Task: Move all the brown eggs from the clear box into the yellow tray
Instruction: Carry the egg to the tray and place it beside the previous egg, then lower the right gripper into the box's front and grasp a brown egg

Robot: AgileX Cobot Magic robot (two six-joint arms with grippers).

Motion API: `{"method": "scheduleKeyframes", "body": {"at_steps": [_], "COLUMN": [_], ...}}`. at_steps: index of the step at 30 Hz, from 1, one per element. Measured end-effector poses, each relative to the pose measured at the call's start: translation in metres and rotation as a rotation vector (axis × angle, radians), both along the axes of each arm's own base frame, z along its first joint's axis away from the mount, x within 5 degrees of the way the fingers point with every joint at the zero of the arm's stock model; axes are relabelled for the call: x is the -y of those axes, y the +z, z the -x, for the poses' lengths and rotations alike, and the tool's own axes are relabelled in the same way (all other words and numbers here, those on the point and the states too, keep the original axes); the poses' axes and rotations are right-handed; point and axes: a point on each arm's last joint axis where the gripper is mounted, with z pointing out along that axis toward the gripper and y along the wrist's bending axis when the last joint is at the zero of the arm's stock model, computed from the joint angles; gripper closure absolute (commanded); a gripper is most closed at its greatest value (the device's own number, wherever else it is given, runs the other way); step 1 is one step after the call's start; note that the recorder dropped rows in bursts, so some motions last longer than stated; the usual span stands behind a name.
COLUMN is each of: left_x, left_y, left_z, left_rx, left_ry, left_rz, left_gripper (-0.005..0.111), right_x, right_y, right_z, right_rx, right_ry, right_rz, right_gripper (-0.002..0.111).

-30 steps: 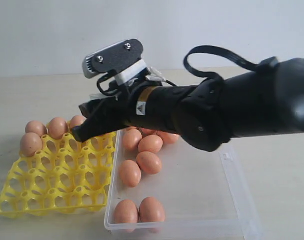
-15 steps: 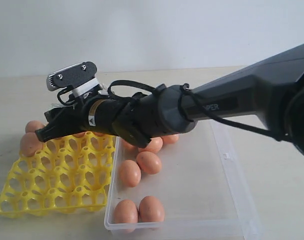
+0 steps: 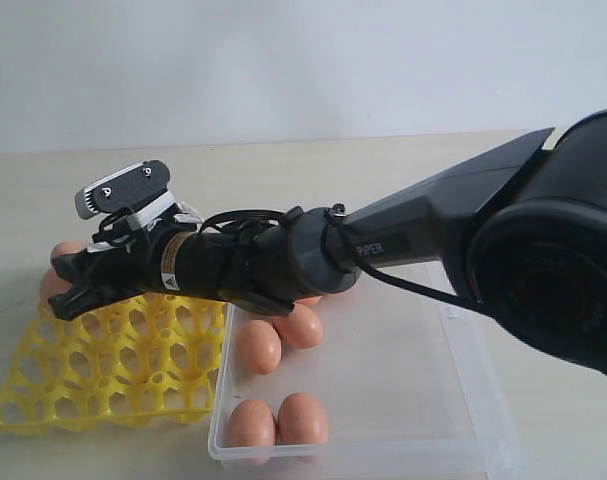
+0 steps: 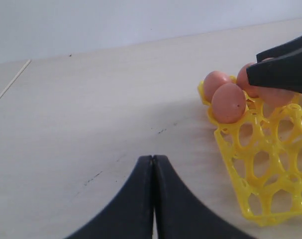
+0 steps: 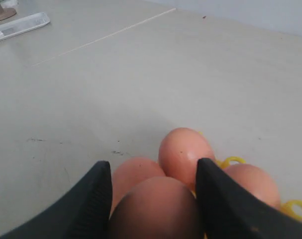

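We see a pale beige tabletop (image 3: 313,170) with a matte, faintly scuffed surface, meeting a plain off-white wall (image 3: 303,60) behind it. The light is soft and even, casting only weak shadows. In the right wrist view a thin seam line (image 5: 106,35) crosses the table, and a flat whitish strip (image 5: 19,26) lies near one far corner.

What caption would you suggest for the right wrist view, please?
Right gripper holding a brown egg between its jaws, above eggs already seated in the yellow tray.

Yellow tray (image 3: 113,375) sits left of the clear box (image 3: 403,400), touching; several eggs (image 3: 259,346) in the box's left side.
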Motion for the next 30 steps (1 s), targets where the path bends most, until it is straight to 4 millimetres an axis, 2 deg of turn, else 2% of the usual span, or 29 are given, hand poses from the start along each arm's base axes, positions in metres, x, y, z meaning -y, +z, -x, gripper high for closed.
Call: {"method": "scheduleKeyframes", "body": {"at_steps": [2,5,9,13,15,17,19,22,25,28,30], "left_x": [0.000,0.000,0.000,0.000,0.000,0.000,0.000,0.000,0.000,0.000,0.000], "left_y": [0.000,0.000,0.000,0.000,0.000,0.000,0.000,0.000,0.000,0.000,0.000], "left_z": [0.000,0.000,0.000,0.000,0.000,0.000,0.000,0.000,0.000,0.000,0.000], "left_rx": [0.000,0.000,0.000,0.000,0.000,0.000,0.000,0.000,0.000,0.000,0.000], "left_ry": [0.000,0.000,0.000,0.000,0.000,0.000,0.000,0.000,0.000,0.000,0.000], "left_rz": [0.000,0.000,0.000,0.000,0.000,0.000,0.000,0.000,0.000,0.000,0.000], "left_gripper": [0.107,0.107,0.107,0.107,0.107,0.107,0.107,0.107,0.107,0.107,0.107], "right_x": [-0.001,-0.002,-0.002,0.000,0.004,0.008,0.017,0.041,0.071,0.095,0.109], "right_y": [-0.001,0.000,0.001,-0.001,0.004,0.018,0.042,0.082,0.120,0.133,0.128], "right_z": [0.001,0.001,0.000,-0.001,-0.003,-0.004,-0.006,-0.004,0.005,0.016,0.026], "right_rx": [0.038,0.077,0.101,0.086,0.072,0.067,0.057,0.006,-0.084,-0.180,-0.254], "right_ry": [0.023,0.042,0.045,0.026,-0.004,-0.038,-0.099,-0.230,-0.366,-0.457,-0.476], "right_rz": [0.001,0.007,0.012,0.053,0.115,0.168,0.253,0.421,0.576,0.745,0.834], "right_gripper": [0.073,0.061,0.040,0.039,0.040,0.043,0.048,0.059,0.064,0.064,0.064]}}
